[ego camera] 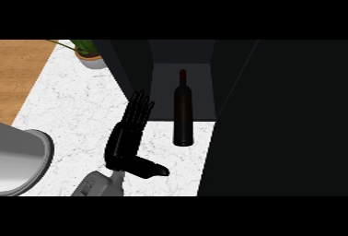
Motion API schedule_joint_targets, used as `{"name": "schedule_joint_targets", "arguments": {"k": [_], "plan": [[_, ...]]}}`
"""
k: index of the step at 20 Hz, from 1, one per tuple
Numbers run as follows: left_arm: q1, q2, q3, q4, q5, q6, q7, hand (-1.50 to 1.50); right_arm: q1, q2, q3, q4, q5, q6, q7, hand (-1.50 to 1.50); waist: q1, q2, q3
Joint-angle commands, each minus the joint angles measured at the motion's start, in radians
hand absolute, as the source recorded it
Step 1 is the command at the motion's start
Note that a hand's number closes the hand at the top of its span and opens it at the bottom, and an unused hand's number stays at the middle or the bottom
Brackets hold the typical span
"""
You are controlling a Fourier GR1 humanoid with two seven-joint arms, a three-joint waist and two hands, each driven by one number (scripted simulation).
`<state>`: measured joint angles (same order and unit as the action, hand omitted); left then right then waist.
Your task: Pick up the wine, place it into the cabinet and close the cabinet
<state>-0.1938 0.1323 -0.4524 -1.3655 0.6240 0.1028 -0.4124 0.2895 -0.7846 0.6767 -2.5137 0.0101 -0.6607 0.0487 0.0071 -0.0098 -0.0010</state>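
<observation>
Wine bottle (182, 110) stands upright at the mouth of the dark cabinet (231, 92), its base at the edge of the white marble desk (75, 115). Nearest me, my left hand (127, 138) is beside it, apart from the glass, fingers (139, 108) straight and released, thumb out sideways. A grey rounded object (20, 159) sits at the left edge. Farther back, a potted plant (87, 53) stands by the cabinet's corner.
</observation>
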Motion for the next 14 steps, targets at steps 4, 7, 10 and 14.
{"name": "schedule_joint_targets", "arguments": {"k": [4, 7, 10, 14], "plan": [[0.141, 0.079, 0.030, -0.107, 0.006, -0.048, -0.034, -1.50, 0.049, -0.059, 0.043, -0.207, -0.054, 0.079, 0.041, -1.50, -0.011, 0.004, 0.001], [0.140, 0.123, 0.080, -0.138, 0.026, -0.064, -0.035, -1.50, 0.030, -0.079, 0.095, -0.232, -0.080, 0.138, 0.050, -1.50, -0.007, 0.003, 0.000], [0.150, 0.175, 0.114, -0.155, 0.034, -0.097, -0.035, -1.50, 0.005, -0.122, 0.141, -0.184, -0.096, 0.242, 0.020, 1.50, 0.004, 0.005, 0.000], [0.198, 0.212, 0.160, -0.150, 0.050, -0.137, -0.065, -1.50, 0.023, -0.148, 0.219, -0.196, -0.051, 0.306, -0.029, 1.50, -0.011, 0.003, 0.000]]}}
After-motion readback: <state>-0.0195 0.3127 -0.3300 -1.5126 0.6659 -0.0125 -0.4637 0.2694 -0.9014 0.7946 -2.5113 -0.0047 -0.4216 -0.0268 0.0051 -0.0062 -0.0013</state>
